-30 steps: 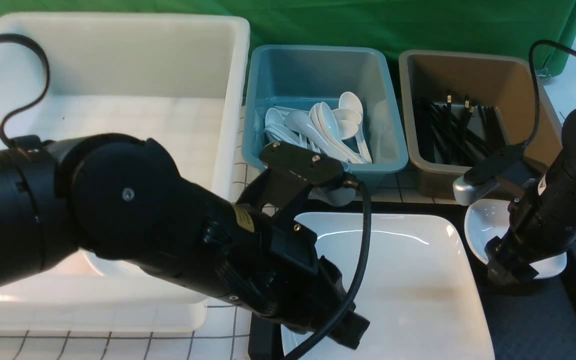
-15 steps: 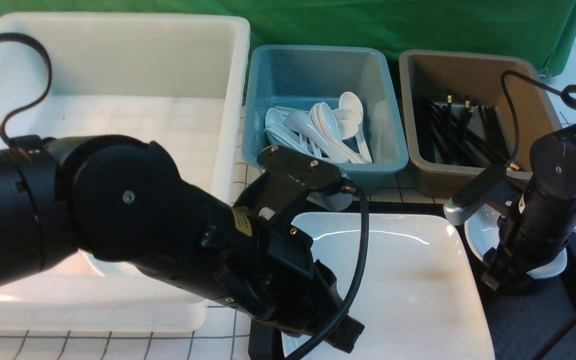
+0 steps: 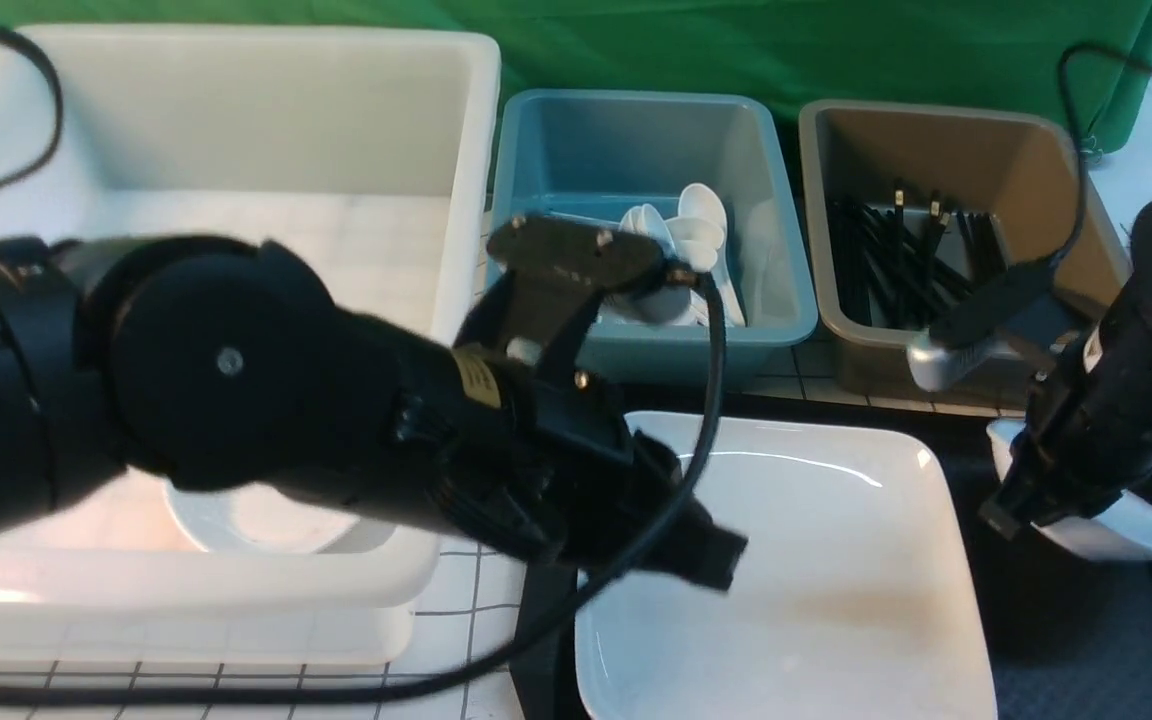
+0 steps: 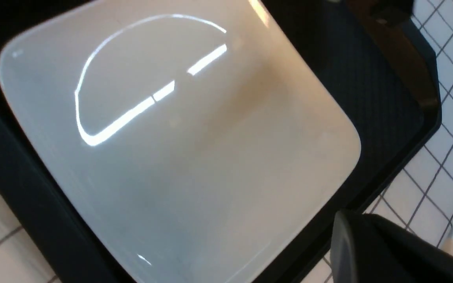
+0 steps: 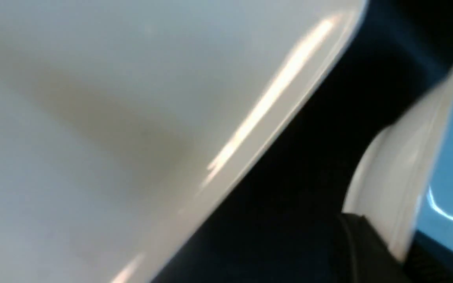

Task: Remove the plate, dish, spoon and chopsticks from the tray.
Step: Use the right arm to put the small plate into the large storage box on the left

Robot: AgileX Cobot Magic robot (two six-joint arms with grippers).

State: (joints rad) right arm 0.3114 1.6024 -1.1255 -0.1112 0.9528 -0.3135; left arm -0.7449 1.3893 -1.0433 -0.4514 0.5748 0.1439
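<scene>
White dish (image 3: 1111,532) clamped by right gripper (image 3: 1014,512), tray's (image 3: 1066,645) right edge; left gripper (image 3: 721,558) closed beside plate (image 3: 826,590). Next: lift dish clear.

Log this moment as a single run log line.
left pincer: shut, over plate | right pincer: shut on dish rim | plate: on tray

Left gripper (image 3: 719,556) closed, held over left part of plate (image 3: 836,600), plate seated on tray (image 3: 1066,640), right gripper (image 3: 1008,520) clamped on tilted dish (image 3: 1106,530), spoons (image 3: 701,215) in blue bin (image 3: 616,150), chopsticks (image 3: 886,270) in brown bin (image 3: 936,150).
</scene>
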